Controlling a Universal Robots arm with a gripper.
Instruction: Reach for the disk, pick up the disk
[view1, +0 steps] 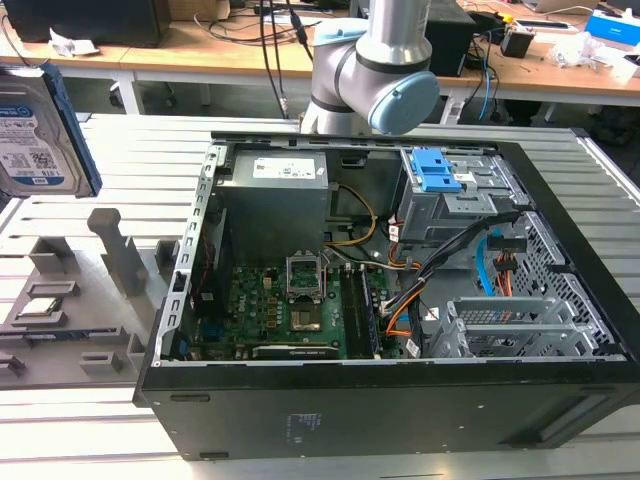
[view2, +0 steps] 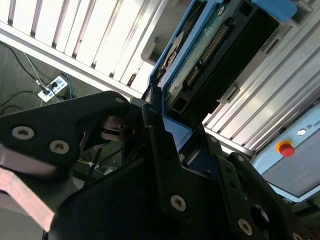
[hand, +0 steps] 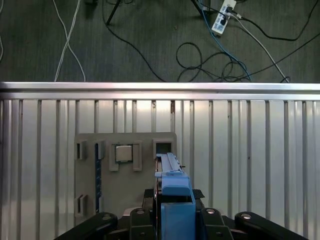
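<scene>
The disk (view1: 35, 135) hangs upright in the air at the exterior view's far left, its white-and-blue label facing the camera, above the grey fixture tray (view1: 70, 310). In the first wrist view the disk (hand: 172, 192) shows edge-on with its blue rail, and my gripper (hand: 172, 217) is shut on it, black fingers on either side. In the second wrist view I see the disk's circuit-board underside (view2: 215, 55) with a black finger (view2: 160, 135) pressed against its blue-railed edge. The tray's slot (hand: 163, 148) lies just beyond the disk.
An open computer case (view1: 300, 420) fills the middle of the slatted metal table (view1: 140, 150), with a blue-tabbed drive cage (view1: 440, 180) inside. A small silver chip (hand: 123, 153) sits in the tray. Cables and a power strip (hand: 222, 17) lie on the floor past the table edge.
</scene>
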